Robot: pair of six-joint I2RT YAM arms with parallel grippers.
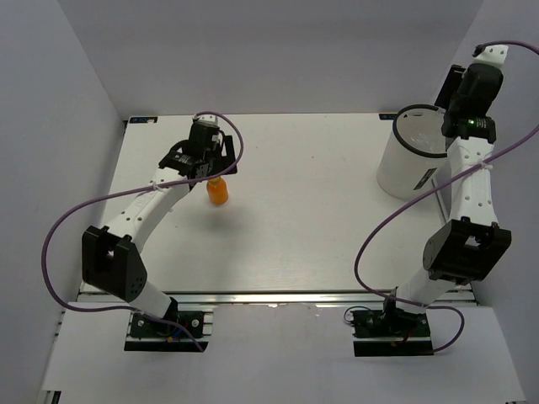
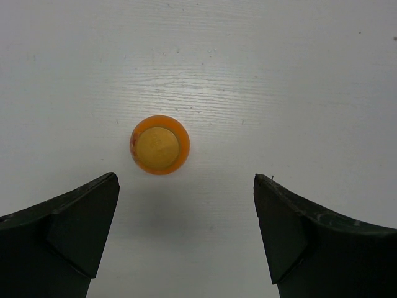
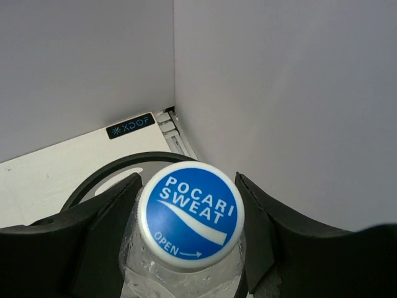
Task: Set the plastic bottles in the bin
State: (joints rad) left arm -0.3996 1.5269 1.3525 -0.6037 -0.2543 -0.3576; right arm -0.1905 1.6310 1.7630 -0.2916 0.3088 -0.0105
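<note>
A stubby orange bottle [image 1: 217,191] with an orange cap stands upright on the white table, just in front of my left gripper [image 1: 205,162]. In the left wrist view the orange bottle [image 2: 159,144] lies ahead of the open, empty fingertips [image 2: 93,214], slightly left of centre. The tall white bin [image 1: 410,153] with a black rim stands at the far right. My right gripper [image 1: 468,93] hovers above the bin's right side. In the right wrist view it is shut on a clear bottle with a blue cap [image 3: 191,215], above the bin's black rim [image 3: 118,166].
Grey walls enclose the table on the left, back and right. The table's back edge carries a black label [image 3: 130,126] near the right corner. Purple cables loop beside both arms.
</note>
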